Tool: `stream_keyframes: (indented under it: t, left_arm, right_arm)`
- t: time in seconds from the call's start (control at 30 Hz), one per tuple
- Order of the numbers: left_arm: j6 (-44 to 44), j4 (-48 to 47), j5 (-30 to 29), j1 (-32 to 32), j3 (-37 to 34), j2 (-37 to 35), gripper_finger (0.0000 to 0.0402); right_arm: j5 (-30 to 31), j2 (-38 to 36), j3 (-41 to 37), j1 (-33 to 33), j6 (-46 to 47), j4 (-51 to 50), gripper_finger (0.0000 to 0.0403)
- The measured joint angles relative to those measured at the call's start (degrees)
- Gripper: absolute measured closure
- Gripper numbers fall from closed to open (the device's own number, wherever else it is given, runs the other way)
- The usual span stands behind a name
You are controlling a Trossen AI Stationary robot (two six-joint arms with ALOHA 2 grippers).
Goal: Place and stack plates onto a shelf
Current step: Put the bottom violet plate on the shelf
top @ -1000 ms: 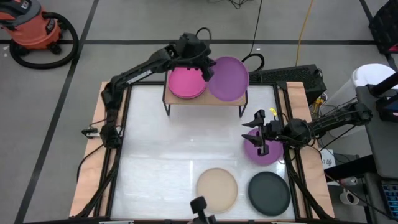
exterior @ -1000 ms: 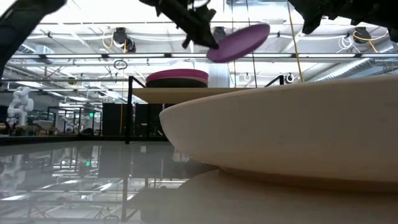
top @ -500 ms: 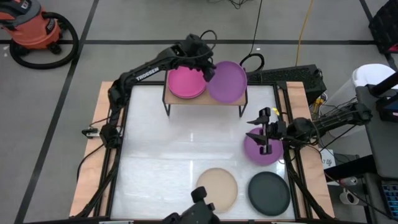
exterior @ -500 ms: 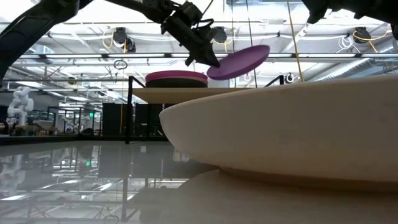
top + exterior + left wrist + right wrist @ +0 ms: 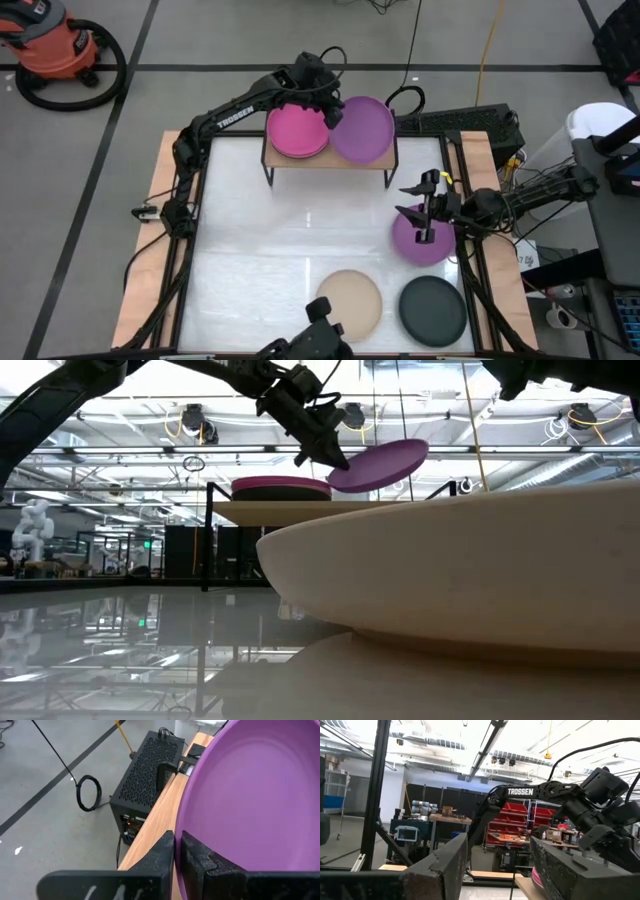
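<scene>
My left gripper [image 5: 328, 108] is shut on a purple plate [image 5: 363, 129] above the right half of the shelf [image 5: 330, 164], a light wooden top on thin black legs. A stack of plates with a hot pink one on top [image 5: 297, 131] rests flat on the shelf's left half. In the low view the held plate [image 5: 385, 463] hangs tilted just above the shelf top [image 5: 300, 508]. My right gripper [image 5: 412, 210] is open and hovers over a second purple plate [image 5: 428, 243] lying on the table at the right. A beige plate [image 5: 349, 300] and a dark grey plate [image 5: 433, 309] lie near the near edge. My left gripper pinches the purple plate's rim [image 5: 183, 822] between its two fingers [image 5: 165, 851], on the side nearest the pink stack. The fingers come slanting down from the far left. The plate is lifted clear and tilted, its gripped side lower and its free side [image 5: 418, 450] higher.
A black perforated box [image 5: 470, 125] stands behind the table's far right corner. The shelf's black legs [image 5: 268, 172] stand on the white table top [image 5: 300, 240]. The beige plate [image 5: 460, 570] fills the foreground of the low view. A dark device [image 5: 315, 342] sits at the near edge.
My left gripper has come down toward the shelf and shifted slightly left, still shut on the purple plate. The plate now hangs lower and flatter over the shelf's right half.
</scene>
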Motion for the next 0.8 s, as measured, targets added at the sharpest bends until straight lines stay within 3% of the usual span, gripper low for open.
stream_keyframes:
  t: [0.53, 0.8]
  left_arm:
    - [0.0, 2.4, -1.3, 0.0, -0.2, 3.1, 0.0372]
    - [-0.2, 1.7, -1.5, 0.2, -0.2, 3.1, 0.0320]
  right_arm:
    - [0.1, 0.0, 0.0, 0.1, 0.2, -0.8, 0.0206]
    - [0.1, 0.0, 0.0, 0.1, 0.3, -0.8, 0.0206]
